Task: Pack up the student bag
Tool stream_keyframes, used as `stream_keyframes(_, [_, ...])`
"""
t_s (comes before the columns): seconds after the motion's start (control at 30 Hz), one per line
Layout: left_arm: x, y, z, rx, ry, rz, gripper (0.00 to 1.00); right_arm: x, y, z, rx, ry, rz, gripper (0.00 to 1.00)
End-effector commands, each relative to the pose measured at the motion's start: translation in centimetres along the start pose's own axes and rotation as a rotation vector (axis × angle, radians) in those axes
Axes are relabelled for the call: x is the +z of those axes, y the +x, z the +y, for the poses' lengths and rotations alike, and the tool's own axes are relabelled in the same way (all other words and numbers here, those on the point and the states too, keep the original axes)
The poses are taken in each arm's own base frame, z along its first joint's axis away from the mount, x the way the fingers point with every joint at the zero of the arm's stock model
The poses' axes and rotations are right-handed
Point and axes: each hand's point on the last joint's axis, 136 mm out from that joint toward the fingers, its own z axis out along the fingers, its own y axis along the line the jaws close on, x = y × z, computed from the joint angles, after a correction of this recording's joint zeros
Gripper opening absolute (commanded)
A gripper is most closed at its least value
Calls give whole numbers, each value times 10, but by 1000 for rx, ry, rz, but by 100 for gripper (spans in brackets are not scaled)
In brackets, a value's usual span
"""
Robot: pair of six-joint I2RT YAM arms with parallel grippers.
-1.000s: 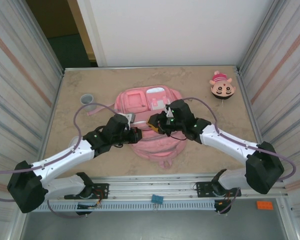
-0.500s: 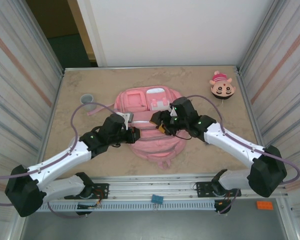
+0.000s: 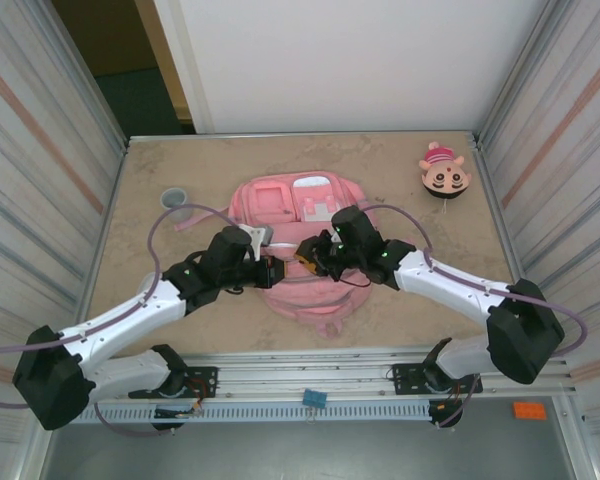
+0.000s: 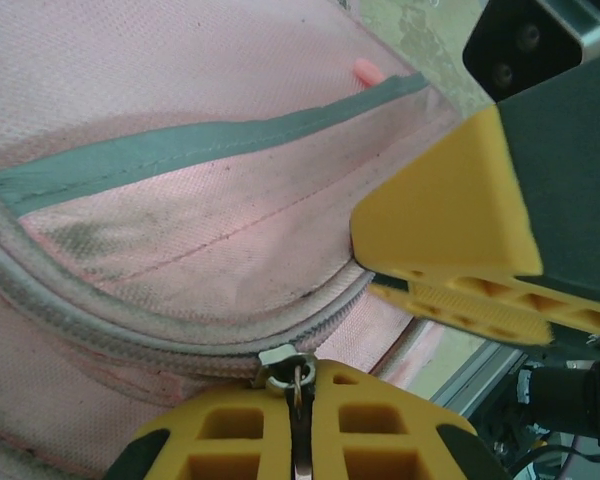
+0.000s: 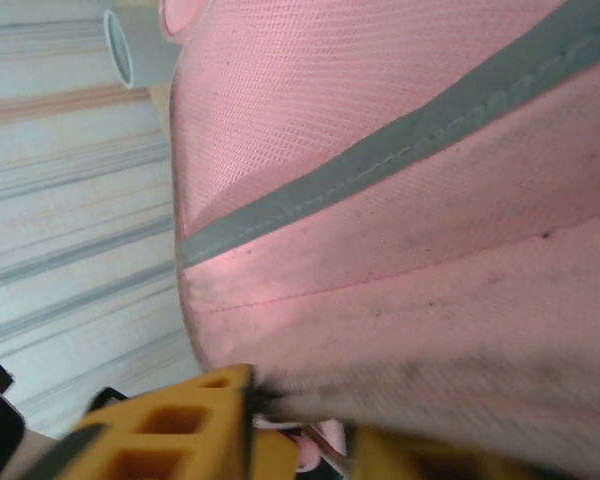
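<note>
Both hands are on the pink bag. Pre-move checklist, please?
1. Pull grip: left hand shut on the zipper pull: ok.
2. Counter-hold: right hand pinching student bag fabric beside the zipper: not ok yet, still closing.
3. Hands not touching each other: ok, close but apart.
4. Zipper opened: not ok, the track by the pull looks closed.
5. Loose things clear of the arms: ok, plush toy and grey cup sit off to the sides.
</note>
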Motion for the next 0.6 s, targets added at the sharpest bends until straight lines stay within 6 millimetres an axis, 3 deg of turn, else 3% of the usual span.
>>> stream_keyframes(0.0, [-6, -7, -23, 87, 94, -14, 0, -3, -16, 8, -29, -8, -57, 9])
stream_keyframes(0.07, [-8, -7, -9, 89, 39, -10, 1, -8, -17, 0, -50, 26, -64, 0])
stream_keyframes(0.27, [-17, -10, 34, 111, -71, 11, 1, -28, -16, -18, -104, 98, -36, 0])
stream_keyframes(0.57, [-21, -18, 80, 159, -184, 28, 3, -36, -13, -2, -186, 63, 46, 0])
